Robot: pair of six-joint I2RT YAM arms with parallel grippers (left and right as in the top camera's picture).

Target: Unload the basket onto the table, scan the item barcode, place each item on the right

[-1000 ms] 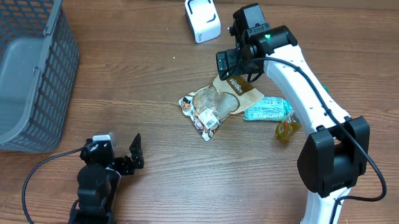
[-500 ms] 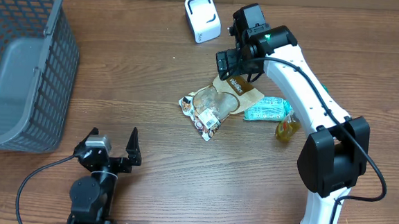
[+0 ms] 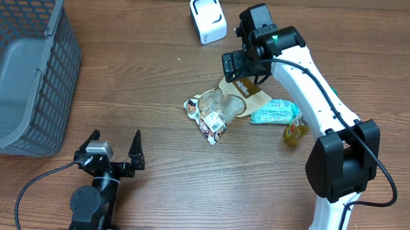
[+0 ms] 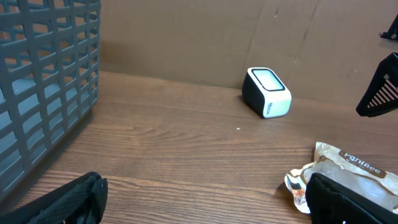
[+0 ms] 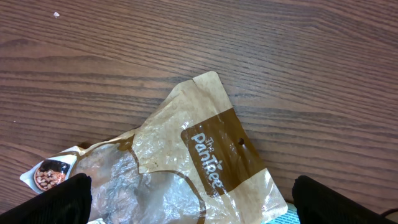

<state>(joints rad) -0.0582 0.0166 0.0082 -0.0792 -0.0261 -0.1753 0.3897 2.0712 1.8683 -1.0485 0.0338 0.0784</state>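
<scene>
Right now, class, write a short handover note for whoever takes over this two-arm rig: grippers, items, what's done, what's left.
Left gripper: open, empty, at the near side, away from the items.
Right gripper: open, empty, over the brown paper-and-clear-film bakery bag.
White box-shaped scanner stands at the back, beyond the bag; teal packet and small amber bottle lie beside the bag.
Done: nothing picked up yet.
Left: grasp the bag, present its barcode to the scanner.
</scene>
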